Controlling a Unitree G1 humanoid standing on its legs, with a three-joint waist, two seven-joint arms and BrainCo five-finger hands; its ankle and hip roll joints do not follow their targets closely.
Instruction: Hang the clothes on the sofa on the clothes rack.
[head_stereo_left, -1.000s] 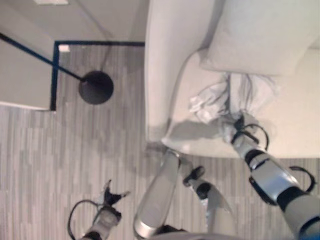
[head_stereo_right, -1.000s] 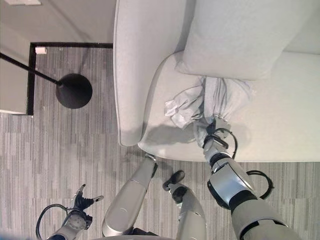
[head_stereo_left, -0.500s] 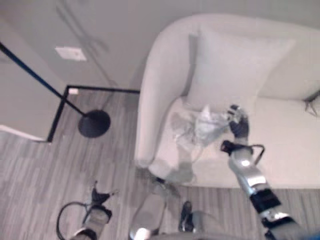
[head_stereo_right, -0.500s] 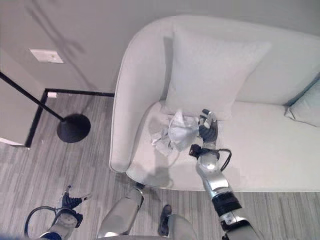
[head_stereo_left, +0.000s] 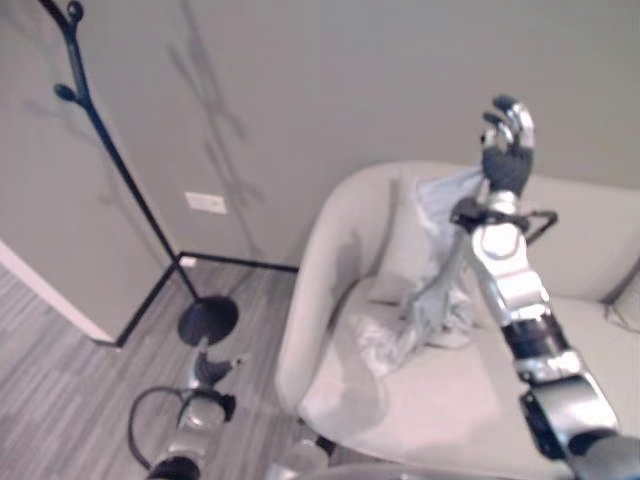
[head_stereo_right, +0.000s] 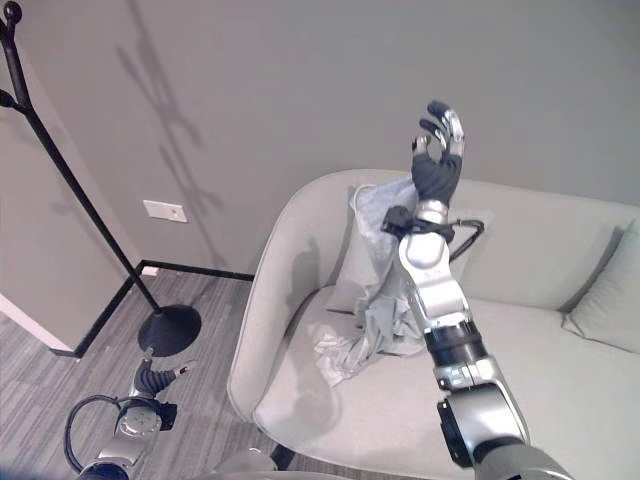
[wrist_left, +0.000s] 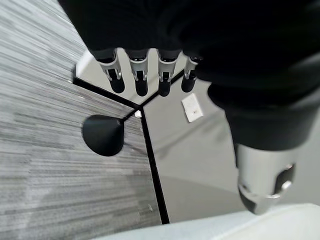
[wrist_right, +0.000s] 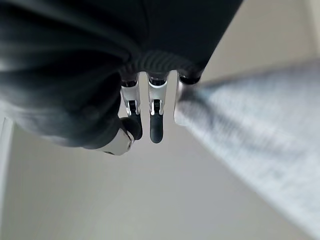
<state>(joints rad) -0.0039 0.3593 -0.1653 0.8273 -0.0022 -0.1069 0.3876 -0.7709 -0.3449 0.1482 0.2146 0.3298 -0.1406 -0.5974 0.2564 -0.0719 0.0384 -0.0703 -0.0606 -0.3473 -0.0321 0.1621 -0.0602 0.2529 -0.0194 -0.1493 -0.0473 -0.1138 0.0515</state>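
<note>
Right hand (head_stereo_right: 438, 160): dark ribbed cover, silver dark-tipped fingers, silver-grey forearm. Left hand (head_stereo_right: 152, 383), lower left: same build.
</note>
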